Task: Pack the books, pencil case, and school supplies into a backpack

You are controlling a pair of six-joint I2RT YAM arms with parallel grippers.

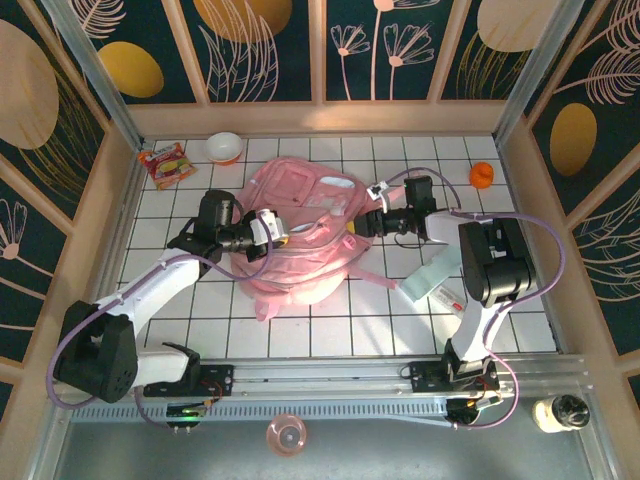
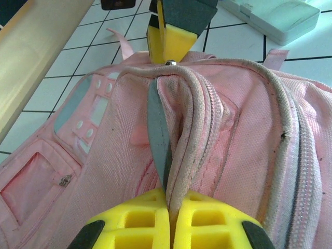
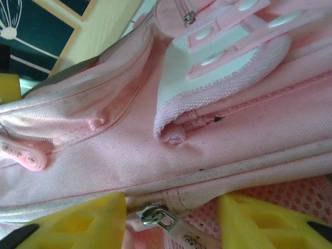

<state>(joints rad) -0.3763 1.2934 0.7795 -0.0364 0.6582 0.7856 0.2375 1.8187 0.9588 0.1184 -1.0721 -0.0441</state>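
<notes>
Left gripper is clamped shut on the backpack, its yellow pads pressed together on a raised fold of pink cloth beside a zip line. The fold runs up and away from the pads toward the right gripper, which faces it from the far side of the same ridge.

That right gripper stands with its jaws apart at the backpack's right edge. A metal zip pull lies in the gap between its yellow fingers, and neither pad is closed on it. Pink cloth and a pale flap of the backpack rise beyond the fingers.

From above, the backpack lies in the middle of the tiled table, directly between the two grippers, the left one on its left part and the right one at its right side.

The pencil case lies on the tiles to the near right of the backpack, partly under the right arm and apart from both grippers.
</notes>
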